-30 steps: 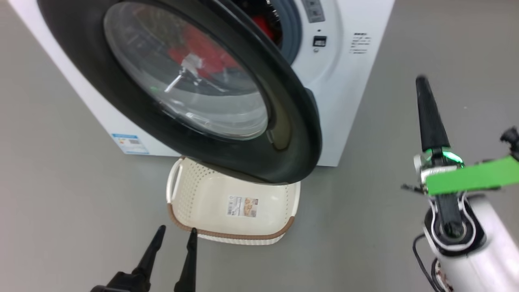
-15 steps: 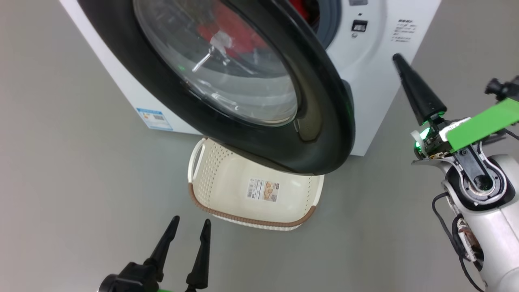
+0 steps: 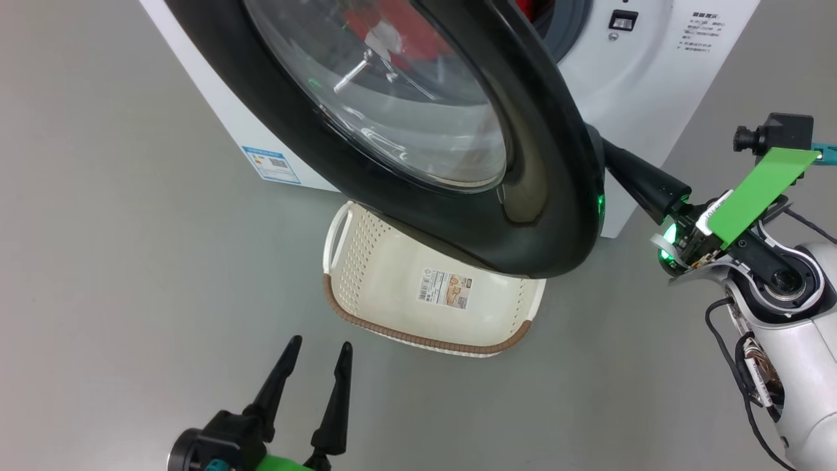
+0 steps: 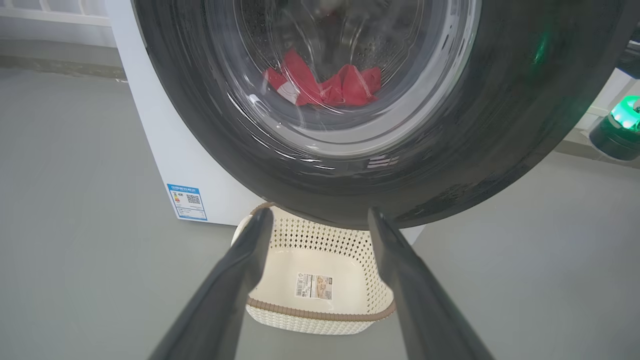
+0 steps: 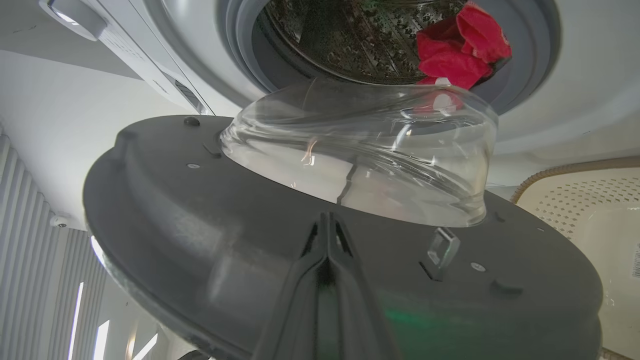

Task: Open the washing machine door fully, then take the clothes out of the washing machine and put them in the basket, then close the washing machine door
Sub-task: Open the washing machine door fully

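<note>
door half open over basket, screens clothes | right jaws shut, at door's inner side | left jaws wide, low before basket

Bare lab-like test room, white washing machine standing on plain grey floor

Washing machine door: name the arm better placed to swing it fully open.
Right. The right tool, shut, reaches behind the door's free edge, pointing at its inner face, so it could probably push it outward. The left tool hangs open low before the basket, apart from the door.
</note>
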Controlling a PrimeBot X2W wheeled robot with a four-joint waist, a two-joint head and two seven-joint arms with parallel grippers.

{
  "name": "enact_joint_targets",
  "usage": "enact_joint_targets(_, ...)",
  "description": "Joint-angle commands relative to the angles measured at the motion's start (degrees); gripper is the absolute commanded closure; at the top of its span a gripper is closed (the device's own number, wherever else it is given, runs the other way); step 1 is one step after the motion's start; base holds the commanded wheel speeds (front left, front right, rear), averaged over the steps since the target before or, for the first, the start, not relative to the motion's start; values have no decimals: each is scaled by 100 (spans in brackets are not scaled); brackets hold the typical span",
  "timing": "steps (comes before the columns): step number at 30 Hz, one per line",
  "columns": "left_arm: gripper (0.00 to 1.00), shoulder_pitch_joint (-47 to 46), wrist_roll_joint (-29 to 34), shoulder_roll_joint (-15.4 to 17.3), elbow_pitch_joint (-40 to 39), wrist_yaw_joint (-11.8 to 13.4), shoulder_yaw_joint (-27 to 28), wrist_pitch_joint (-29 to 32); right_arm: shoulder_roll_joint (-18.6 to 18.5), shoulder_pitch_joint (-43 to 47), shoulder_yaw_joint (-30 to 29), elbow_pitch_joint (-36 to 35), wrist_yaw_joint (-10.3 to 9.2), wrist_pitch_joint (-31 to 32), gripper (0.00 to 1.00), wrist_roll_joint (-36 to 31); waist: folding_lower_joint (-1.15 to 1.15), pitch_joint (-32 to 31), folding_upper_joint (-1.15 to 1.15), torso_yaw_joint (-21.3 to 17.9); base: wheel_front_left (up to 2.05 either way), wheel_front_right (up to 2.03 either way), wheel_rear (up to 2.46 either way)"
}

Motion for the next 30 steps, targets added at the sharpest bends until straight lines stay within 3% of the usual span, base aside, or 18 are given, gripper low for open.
enact_joint_targets(1,0,-131,-43,43,-100,49,160,-52,60,-100,27,-144,44,75,100,28,0,-20,0,27,0,0,0)
enact_joint_targets(15,0,118,-10,43,-41,47,123,-52,579,549,58,-150,44,648,100,-382,0,-518,0,401,0,0,0)
enact_joint_targets(30,0,491,48,43,-56,37,217,-52,1001,1023,245,-226,44,905,100,-558,0,-1002,0,1316,0,0,0)
